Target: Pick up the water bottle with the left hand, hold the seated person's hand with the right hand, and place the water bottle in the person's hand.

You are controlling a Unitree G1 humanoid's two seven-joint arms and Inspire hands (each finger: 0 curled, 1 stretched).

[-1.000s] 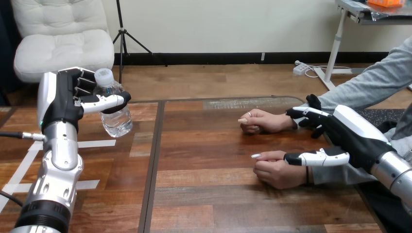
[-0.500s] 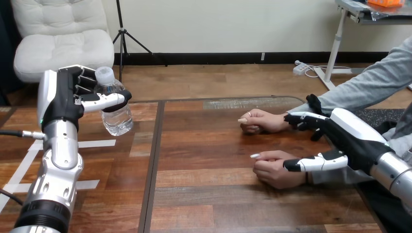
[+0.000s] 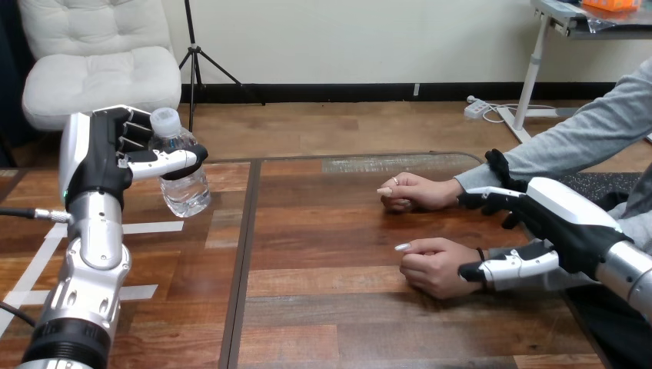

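While our left hand [image 3: 100, 163] grips the water bottle [image 3: 184, 188], our right hand [image 3: 570, 224] spreads unclenched; the person's nearer hand [image 3: 433, 267] lies just beside.

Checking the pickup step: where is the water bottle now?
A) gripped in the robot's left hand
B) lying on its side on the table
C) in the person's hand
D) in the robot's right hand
A: the left hand has its thumb and fingers curled round the water bottle.

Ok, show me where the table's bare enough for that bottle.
Bare: the wooden table's middle, between the clear plastic water bottle in the left robot hand and the person's nearer hand. Crowded: right edge, around the right robot hand.
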